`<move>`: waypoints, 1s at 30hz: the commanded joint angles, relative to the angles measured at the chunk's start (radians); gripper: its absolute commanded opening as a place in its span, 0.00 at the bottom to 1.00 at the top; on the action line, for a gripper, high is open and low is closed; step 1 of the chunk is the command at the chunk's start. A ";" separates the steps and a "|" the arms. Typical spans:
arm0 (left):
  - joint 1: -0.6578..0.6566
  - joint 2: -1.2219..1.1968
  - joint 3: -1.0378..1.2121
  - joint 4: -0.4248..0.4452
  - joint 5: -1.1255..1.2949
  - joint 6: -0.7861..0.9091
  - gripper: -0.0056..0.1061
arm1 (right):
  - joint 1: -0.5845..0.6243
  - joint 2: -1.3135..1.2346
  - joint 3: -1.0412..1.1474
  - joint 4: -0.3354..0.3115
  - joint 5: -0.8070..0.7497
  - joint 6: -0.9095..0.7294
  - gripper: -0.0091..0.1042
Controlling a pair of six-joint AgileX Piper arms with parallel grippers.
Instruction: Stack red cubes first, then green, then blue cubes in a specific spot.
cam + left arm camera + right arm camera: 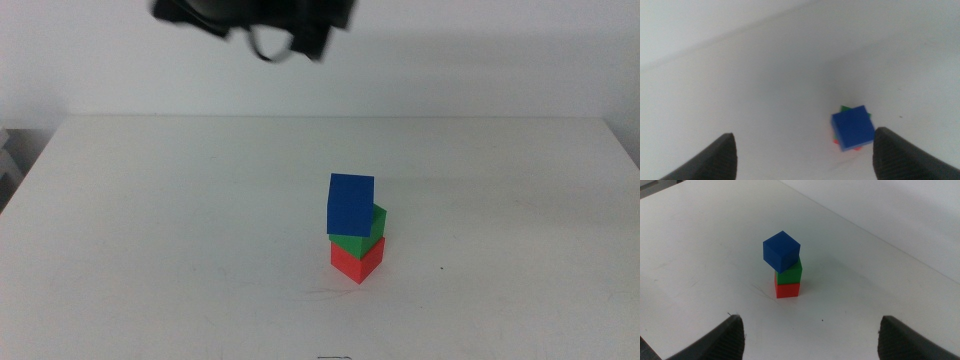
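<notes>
Red cube (357,263) sits at the bottom of a three-high stack on the white table (150,220), a little to the right of the table's middle in the middle view. On it rests the green cube (362,240), and on that the blue cube (350,204), which is turned a little and hangs over the green one's edge, so the stack does not line up squarely.

My left gripper (802,152) hangs high above the stack with its jaws spread wide and nothing between them; its wrist camera looks down at a slant on the blue cube's top face (853,128), with slivers of green (843,108) and red (835,141) showing round it. In the middle view a blurred dark arm part (255,18) shows at the top edge.

My right gripper (810,335) is also spread wide and empty, well apart from the stack, facing it from the side so that all three cubes show: blue (781,251), green (789,273), red (787,290).
</notes>
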State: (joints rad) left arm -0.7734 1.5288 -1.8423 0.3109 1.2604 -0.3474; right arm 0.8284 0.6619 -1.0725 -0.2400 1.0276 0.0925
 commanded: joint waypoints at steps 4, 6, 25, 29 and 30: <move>-0.001 -0.145 -0.016 0.073 0.059 0.097 0.88 | -0.007 0.003 -0.023 -0.028 -0.066 -0.010 0.91; 0.010 -0.197 0.019 0.112 0.059 0.097 0.88 | -0.007 0.003 -0.023 -0.030 -0.066 -0.010 0.91; 0.672 -0.891 0.700 -0.096 -0.146 0.164 0.88 | -0.007 -0.003 -0.023 -0.040 -0.066 -0.010 0.91; 0.671 -0.939 0.711 -0.092 -0.142 0.164 0.88 | -0.007 -0.003 -0.023 -0.040 -0.066 -0.010 0.91; 0.671 -0.940 0.711 -0.091 -0.140 0.164 0.88 | -0.007 -0.003 -0.023 -0.040 -0.066 -0.010 0.91</move>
State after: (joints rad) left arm -0.1040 0.5858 -1.1149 0.2137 1.1893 -0.1838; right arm 0.8284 0.6584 -1.0725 -0.2517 1.0273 0.0925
